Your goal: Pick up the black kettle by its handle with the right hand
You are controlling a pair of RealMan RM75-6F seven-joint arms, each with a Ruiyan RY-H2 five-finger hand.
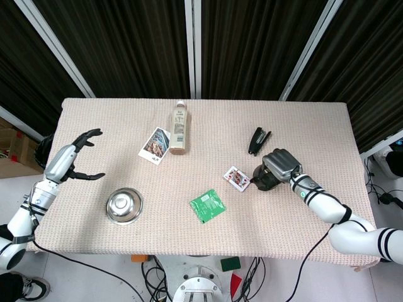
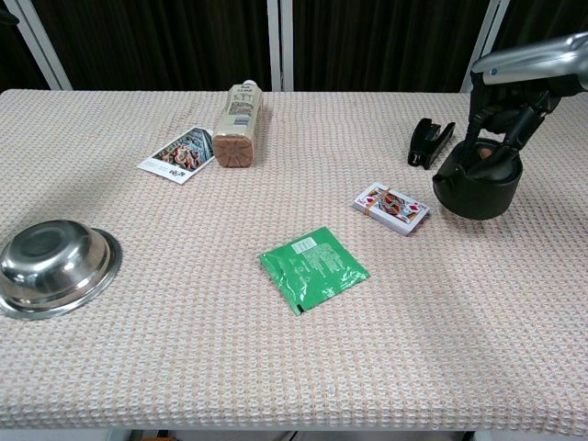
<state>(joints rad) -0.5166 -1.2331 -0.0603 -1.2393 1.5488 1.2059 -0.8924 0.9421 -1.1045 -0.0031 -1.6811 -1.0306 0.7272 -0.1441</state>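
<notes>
The black kettle (image 2: 478, 186) hangs just above the tablecloth at the right. My right hand (image 2: 511, 99) grips its handle from above. In the head view the same right hand (image 1: 281, 165) covers most of the kettle (image 1: 262, 178), beside the deck of cards. My left hand (image 1: 69, 159) hovers over the table's left edge with its fingers spread and nothing in them; the chest view shows just a fingertip of it.
A deck of playing cards (image 2: 391, 208) lies just left of the kettle and a black stapler (image 2: 430, 141) behind it. A green packet (image 2: 312, 267) lies mid-table. A steel bowl (image 2: 53, 266), a photo card (image 2: 176, 154) and a lying bottle (image 2: 239, 124) are to the left.
</notes>
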